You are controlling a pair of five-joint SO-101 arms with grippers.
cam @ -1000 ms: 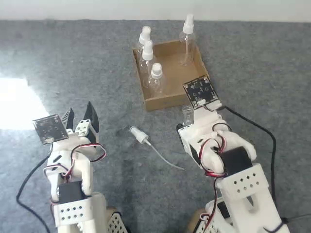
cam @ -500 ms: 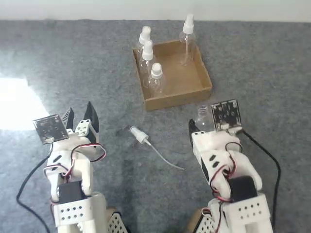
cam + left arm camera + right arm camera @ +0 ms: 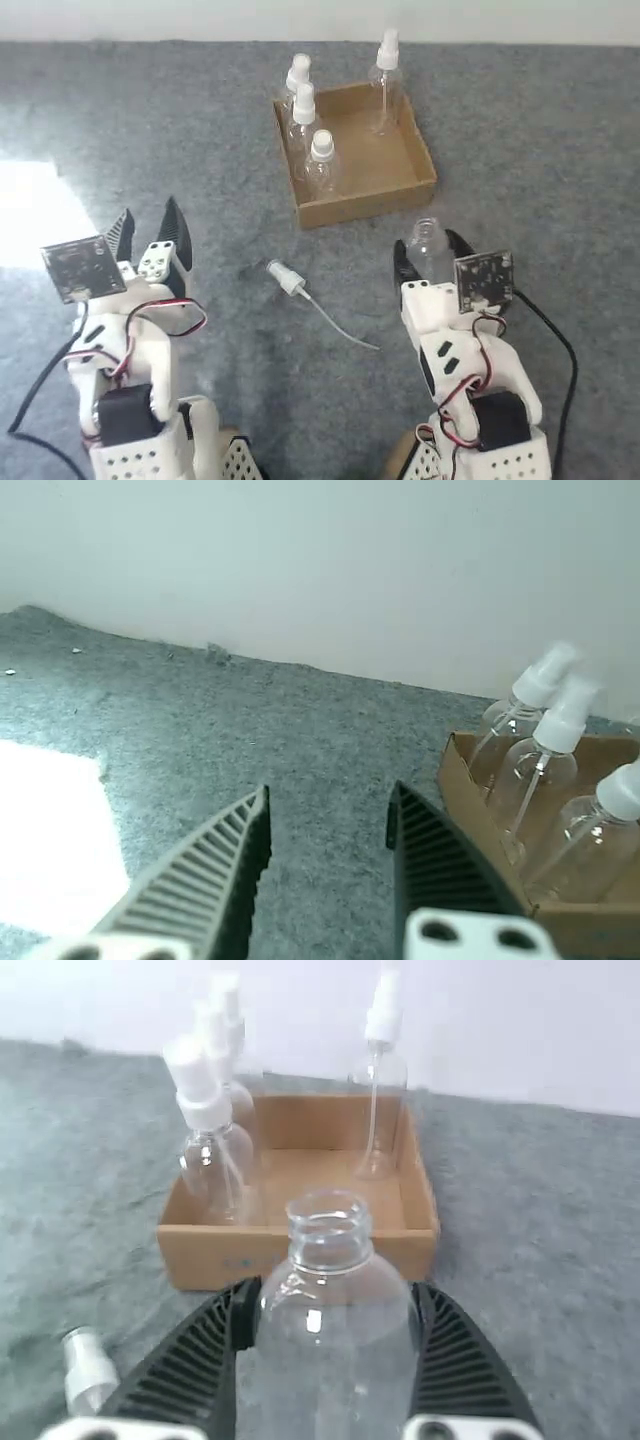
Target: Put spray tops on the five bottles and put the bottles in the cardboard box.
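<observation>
An uncapped bottle (image 3: 428, 238) is held upright in the lower right of the high view, just below the cardboard box (image 3: 425, 172). Its long axis is vertical and its open neck points straight up. It is clear plastic, with rounded shoulders and a ribbed, threaded neck, as is seen in the right wrist view (image 3: 326, 1228). The right gripper (image 3: 427, 248) is closed around the bottle's body, one dark finger on each side (image 3: 330, 1308).

A spray top (image 3: 286, 276) lies on its side on the grey carpet (image 3: 200, 130), left of the held bottle and below the box's near left corner. Its long axis runs diagonally: the white head points to the upper left, and a thin, slightly curved dip tube trails to the lower right. Its head is also seen beside the right gripper (image 3: 86, 1378).

Four capped bottles (image 3: 321, 165) stand upright in the box, three along its left wall and one at the far right corner, all clear with white spray tops.

The left gripper (image 3: 148, 210) is at the lower left, held partly open with nothing between its fingers (image 3: 330, 795). A bright patch (image 3: 30, 210) lies on the carpet at the left edge.
</observation>
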